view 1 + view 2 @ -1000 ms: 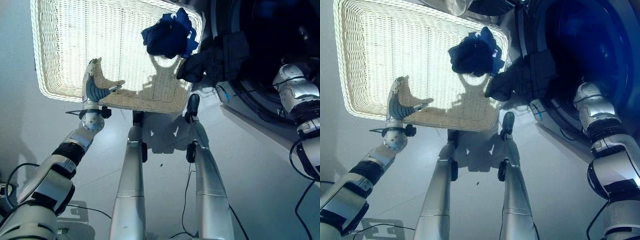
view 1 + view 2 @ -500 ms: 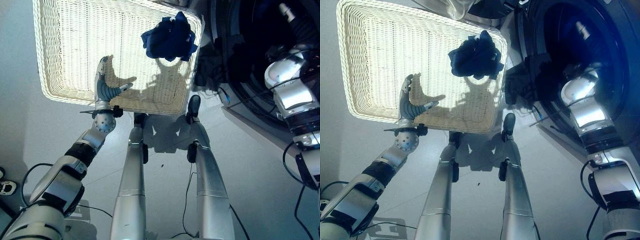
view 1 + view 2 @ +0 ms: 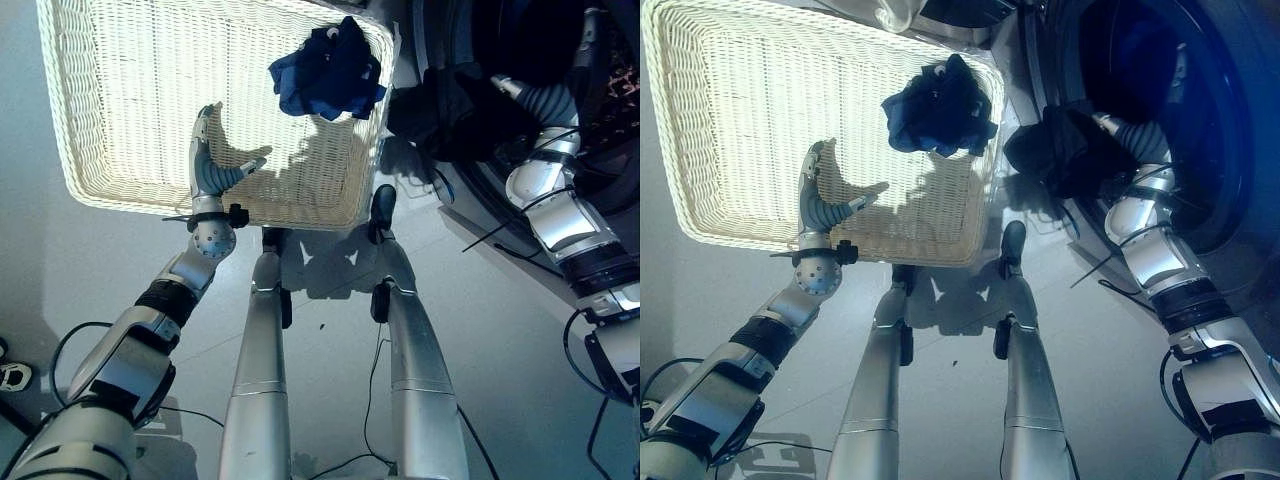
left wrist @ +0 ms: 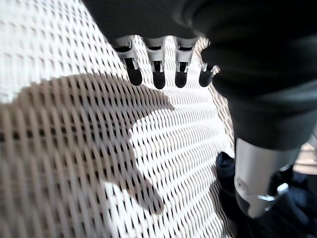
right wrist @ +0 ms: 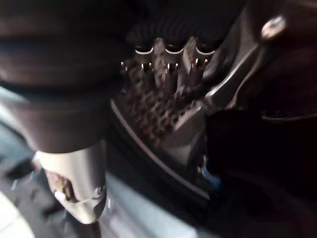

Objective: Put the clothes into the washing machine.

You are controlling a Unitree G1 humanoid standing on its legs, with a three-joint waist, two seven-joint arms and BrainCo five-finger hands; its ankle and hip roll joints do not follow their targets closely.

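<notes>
While the left hand (image 3: 212,165) hovers open, fingers straight, over the wicker basket (image 3: 120,110) at upper left, the right hand (image 5: 166,67) is inside the washing machine drum (image 3: 1160,90) at upper right; grip state unclear. Dark garment (image 3: 1065,150) drapes over the drum rim. Blue garment (image 3: 325,72) sits in the basket's right corner.

A dark bunched garment (image 3: 440,105) is hanging over the edge of the round washing machine opening (image 3: 545,40) at upper right; the white wicker basket's (image 3: 120,100) left half is lying bare.
</notes>
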